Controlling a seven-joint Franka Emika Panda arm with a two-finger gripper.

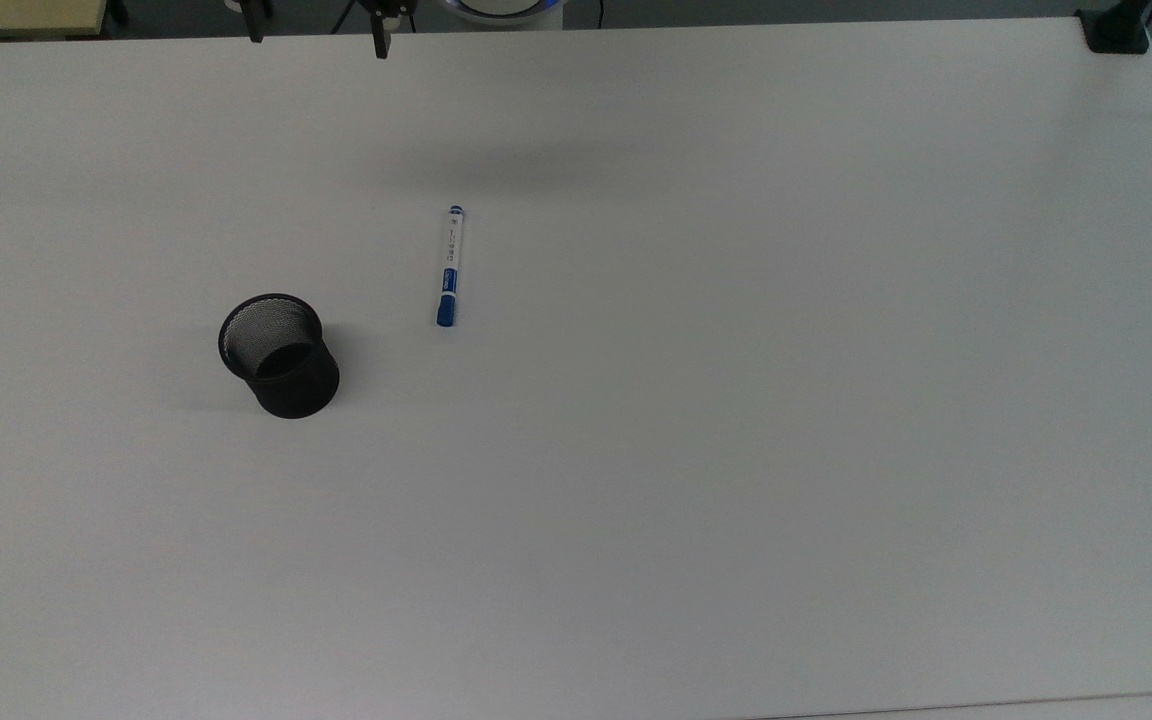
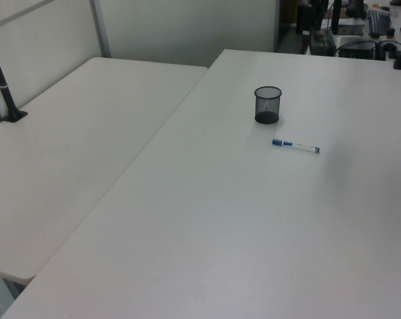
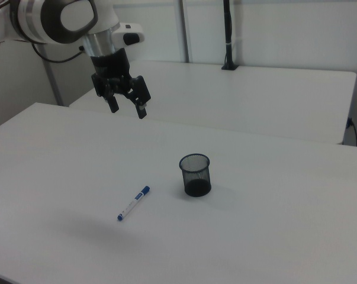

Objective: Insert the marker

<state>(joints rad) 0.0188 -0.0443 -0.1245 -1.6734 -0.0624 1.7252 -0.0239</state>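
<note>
The slim white-barrelled whiteboard marker with a blue cap [image 1: 450, 266] lies flat on the plain white table [image 1: 736, 400], nothing touching it; in the top view it runs almost along the twelve-to-six line, cap at the six o'clock end. The round black wire-mesh cup [image 1: 279, 354] stands upright and well apart from it, at about eight o'clock from the marker in the top view, its mouth open and nothing inside. In the right view the black two-finger gripper [image 3: 128, 108] hangs high above the table with its fingers spread and nothing between them, at about twelve o'clock from the marker [image 3: 134, 203] and far from it. The task looks barely begun: the approach and the grasp both lie ahead. The likely trouble starts with the pick. The barrel is thin and round, so fingers closing off-centre or along its length instead of across it could roll it away or pinch it crooked. A grasp near one end would leave the marker tilted in the fingers, and since it appears longer than the cup [image 3: 195, 175] is wide, a slanted tip could catch the mesh rim, push the light cup over or slide it aside. Releasing too high could make the marker bounce out.
</note>
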